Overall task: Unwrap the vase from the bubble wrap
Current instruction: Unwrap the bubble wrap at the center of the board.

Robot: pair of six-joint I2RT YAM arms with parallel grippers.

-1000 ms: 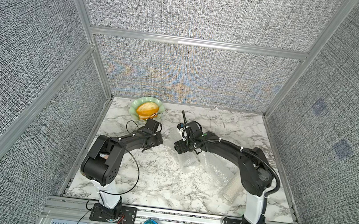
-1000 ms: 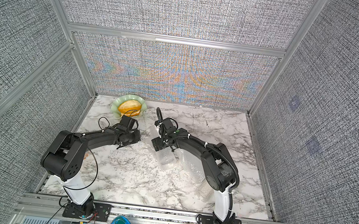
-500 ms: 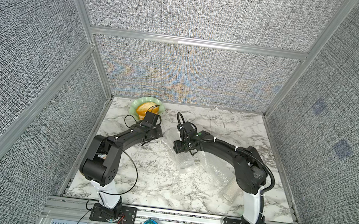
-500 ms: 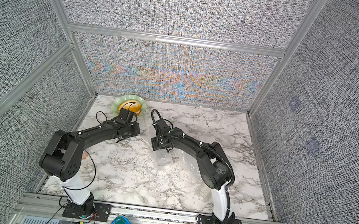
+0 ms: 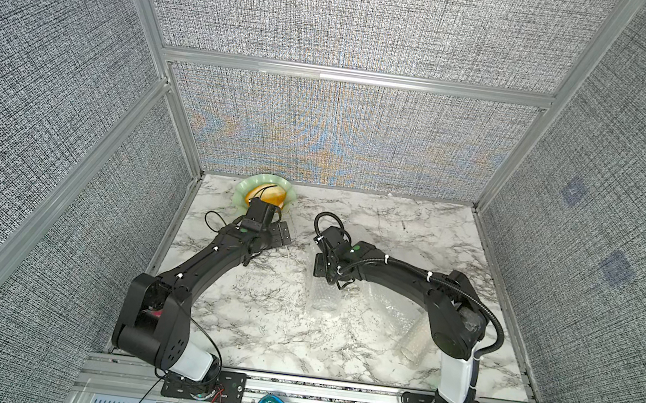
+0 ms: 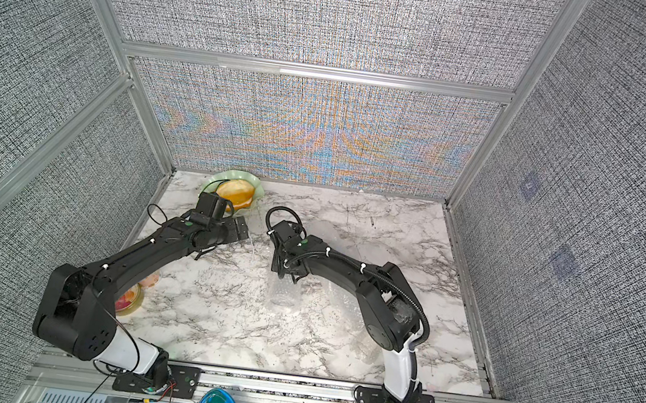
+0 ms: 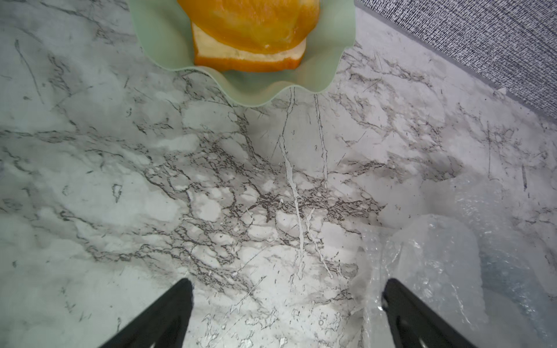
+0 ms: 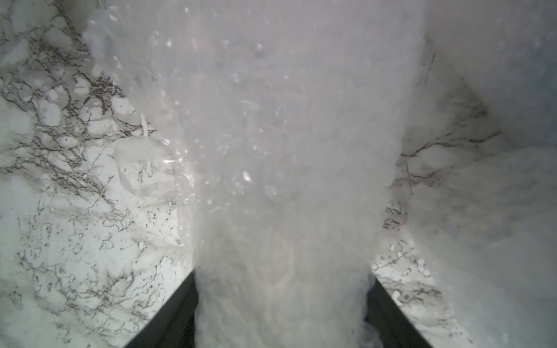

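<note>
Both arms reach in over the marble table (image 5: 255,328), elbows bent outward, wrists nearly meeting mid-table. The right arm (image 5: 408,278) sweeps in from its base, bends at the elbow by the table's right edge, and points its right gripper (image 8: 281,301) down onto the bubble wrap (image 5: 324,295) in the middle of the table. More crinkled wrap (image 5: 395,316) lies under that arm, and a roll (image 5: 417,339) lies near the right base. The left arm (image 5: 204,263) stretches toward the far left corner, its left gripper (image 7: 286,301) just short of the green wavy dish (image 5: 244,195) holding an orange piece (image 5: 274,194).

The right wrist view gives what the top views hide: the black fingers (image 8: 174,316) pressed against both sides of a cloudy, bubbly bundle that fills the gap between them. Gripped! No vase can be made out through the wrap.

In the left wrist view the fingers (image 7: 162,316) stand wide apart over bare marble, nothing between them; a clear edge of wrap (image 7: 422,256) sits beside one finger.

A top view alone shows a glass jar (image 6: 131,298) of colourful bits behind the left arm.
</note>
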